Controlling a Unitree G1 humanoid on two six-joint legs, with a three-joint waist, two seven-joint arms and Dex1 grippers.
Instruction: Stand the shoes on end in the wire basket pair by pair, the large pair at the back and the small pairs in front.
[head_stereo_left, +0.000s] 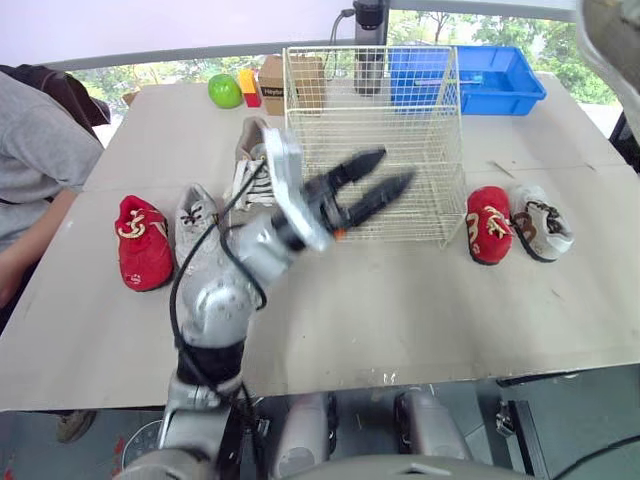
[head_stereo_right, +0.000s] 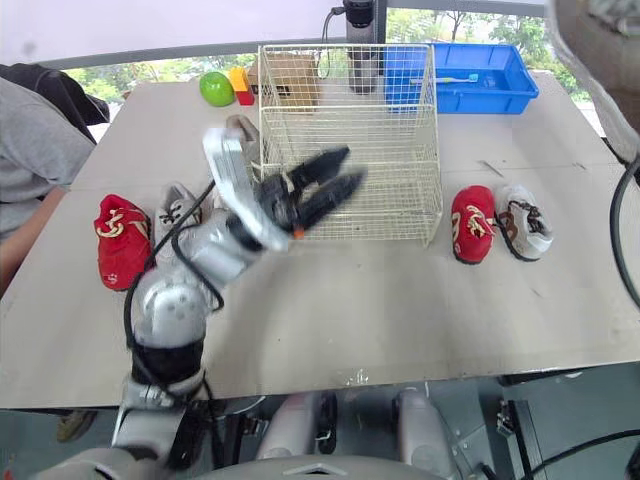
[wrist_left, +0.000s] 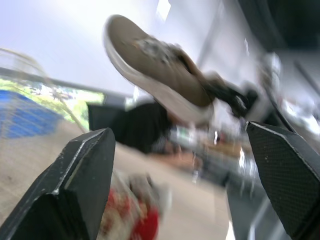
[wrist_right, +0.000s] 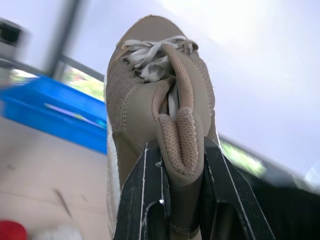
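A person's grey sleeve fills the left edge. A green ball, cardboard box and blue bin line the top. The wire basket stands upper centre, with a red shoe and grey shoe to its left. A second red shoe and white-brown shoe lie to its right. The left gripper hovers spread wide before the basket. The right gripper pinches the heel of the large tan shoe.

wire basket interior free, left hand fronting it

Head stereo pair looks fwd/down from near edge of desk, sharing whole top. Wrist cams v. close: both catch the tan shoe.
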